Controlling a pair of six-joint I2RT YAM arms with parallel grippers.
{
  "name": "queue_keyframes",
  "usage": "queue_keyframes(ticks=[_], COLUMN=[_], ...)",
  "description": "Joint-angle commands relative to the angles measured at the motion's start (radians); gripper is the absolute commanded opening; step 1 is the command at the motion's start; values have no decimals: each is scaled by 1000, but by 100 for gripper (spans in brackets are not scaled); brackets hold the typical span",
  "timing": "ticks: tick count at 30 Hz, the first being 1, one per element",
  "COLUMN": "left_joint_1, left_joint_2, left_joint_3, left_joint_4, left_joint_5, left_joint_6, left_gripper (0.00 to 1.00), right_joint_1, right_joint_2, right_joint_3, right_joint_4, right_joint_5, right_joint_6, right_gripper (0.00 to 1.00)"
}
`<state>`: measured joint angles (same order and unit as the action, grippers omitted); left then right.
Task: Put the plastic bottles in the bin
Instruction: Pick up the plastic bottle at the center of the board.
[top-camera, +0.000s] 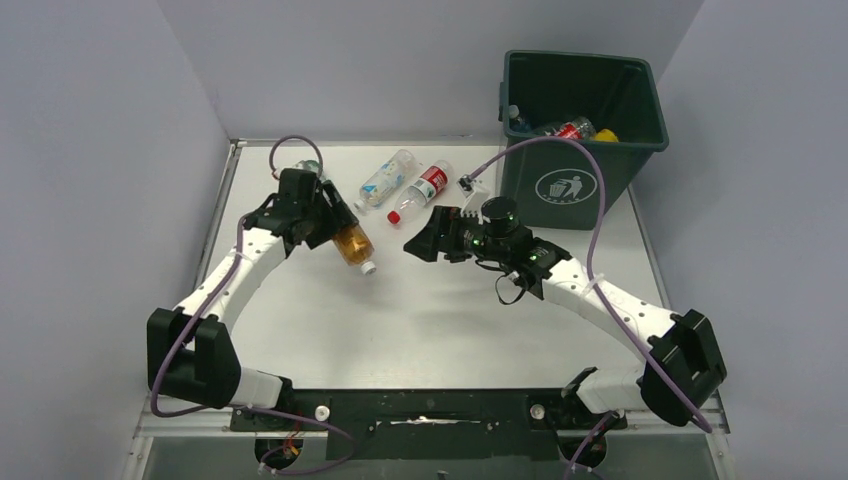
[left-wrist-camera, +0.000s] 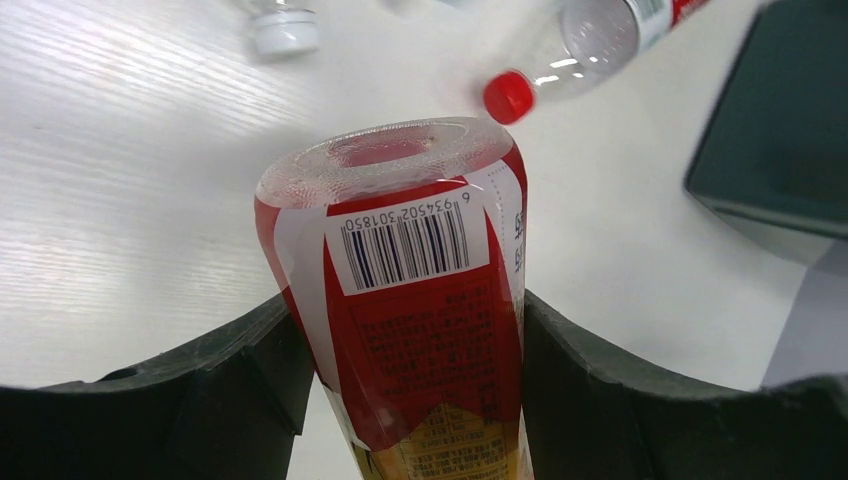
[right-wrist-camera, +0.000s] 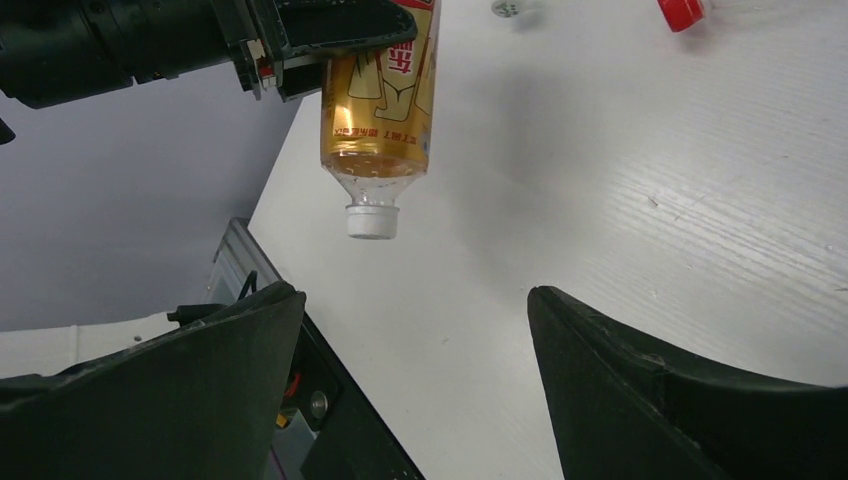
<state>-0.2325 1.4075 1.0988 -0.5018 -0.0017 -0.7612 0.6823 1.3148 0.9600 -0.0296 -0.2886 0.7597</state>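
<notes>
My left gripper (top-camera: 335, 225) is shut on an amber bottle (top-camera: 352, 245) with a red label and white cap, and holds it above the table, cap pointing down. In the left wrist view the bottle (left-wrist-camera: 410, 290) sits between both fingers of that gripper (left-wrist-camera: 405, 370). My right gripper (top-camera: 420, 245) is open and empty, facing the held bottle (right-wrist-camera: 375, 100) from its right; its jaws (right-wrist-camera: 415, 295) stand wide apart. Two clear bottles lie at the back: one with a blue label (top-camera: 385, 180), one with a red label and red cap (top-camera: 420, 192). The dark green bin (top-camera: 640, 110) holds several bottles (top-camera: 565, 130).
The bin stands at the back right, beyond my right arm; its corner shows in the left wrist view (left-wrist-camera: 780, 130). Grey walls enclose the table on the left, back and right. A small white piece (top-camera: 467, 183) near the bin's front is part of my right arm.
</notes>
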Motion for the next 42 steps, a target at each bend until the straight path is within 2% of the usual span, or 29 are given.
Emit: queue_keyframes(ticks=[1,4,16,33,36,39,42], left_joint_1=[-55,-93,-221,-258,-261,-264,-265], left_joint_2=[-51,-48,-25,-21,-27,-29,-28], left_joint_3=[78,89,135,146,141,142,142], left_joint_4=[62,92,160,205,217,220,221], left_joint_5=[77,100,89,75,78,72,66], left_joint_6=[24,26,26,-1,-7,-10,-10], left_gripper=[58,58,58,58,58,58,59], right_joint_1=[21,29,57,117,125,127,129], right_joint_2=[7,16,38,79,90,94,95], right_joint_3=[17,19,13,2,8,11,13], right_joint_4=[104,104,112,133,133,132,128], right_joint_5=[-40,-41,-57,-46,-43,-44,-39], right_joint_6=[17,18,22,34,32,32,31], right_gripper=[83,80,48,46,41,28,24])
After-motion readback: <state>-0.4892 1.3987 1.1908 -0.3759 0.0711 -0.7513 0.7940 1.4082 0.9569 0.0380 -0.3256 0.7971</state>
